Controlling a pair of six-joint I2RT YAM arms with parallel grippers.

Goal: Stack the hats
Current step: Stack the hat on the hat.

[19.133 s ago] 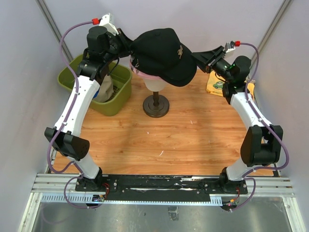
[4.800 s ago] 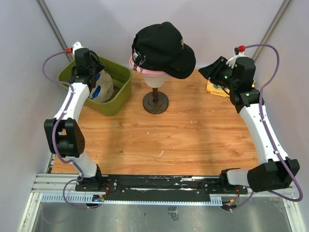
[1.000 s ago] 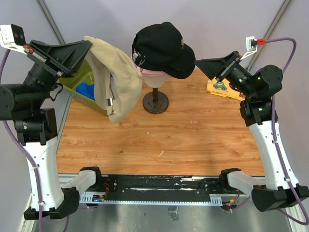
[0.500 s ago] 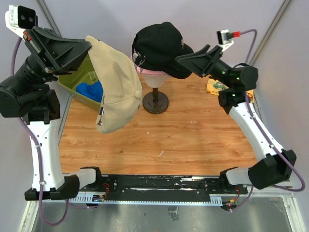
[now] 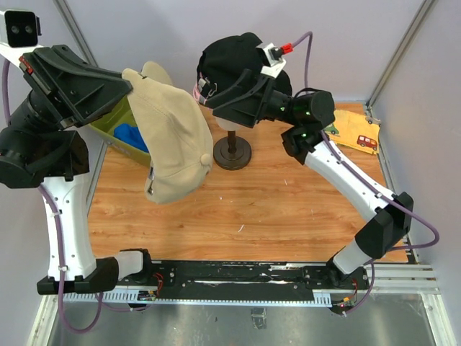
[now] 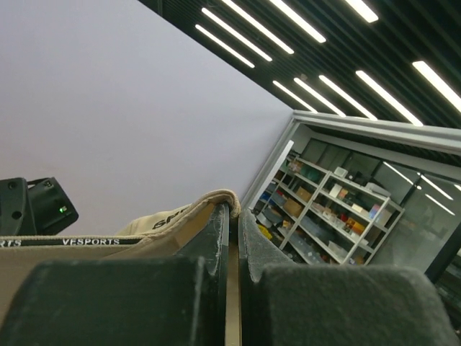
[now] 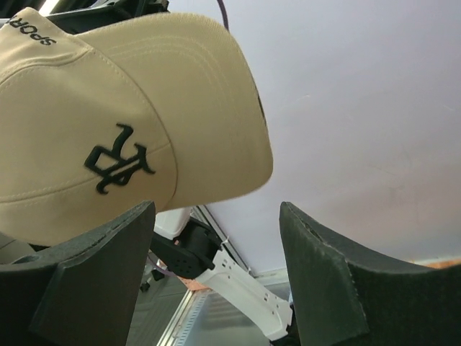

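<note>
**Beige cap held aloft over a wood-grain table in a lilac-walled cell**

A wood-grain table point(image 5: 274, 209) is seen from above, edged at the near side by a metal rail point(image 5: 252, 277) and enclosed by plain lilac walls point(image 5: 346, 36) with grey corner posts. At the back of the table a black cap point(image 5: 230, 61) is set on a cream mannequin head point(image 5: 229, 121), and the rim of a pink cap point(image 5: 196, 92) is shown beneath it. The dark stand point(image 5: 232, 153) is planted on the wood. An olive bin point(image 5: 119, 119) is placed at the back left, with a blue cap point(image 5: 133, 135) lying inside. A yellow printed cloth point(image 5: 356, 133) is spread at the back right.

The beige cap point(image 5: 169, 137) is hung in the air between bin and stand, pinched at its edge by the left fingers point(image 6: 130, 299), which are pressed together on the fabric. The right fingers point(image 7: 324, 281) are spread wide with nothing between them, close by the black cap.

In the left wrist view, ceiling strip lights point(image 6: 324, 29) and storage shelves point(image 6: 324, 209) are seen beyond the wall
</note>
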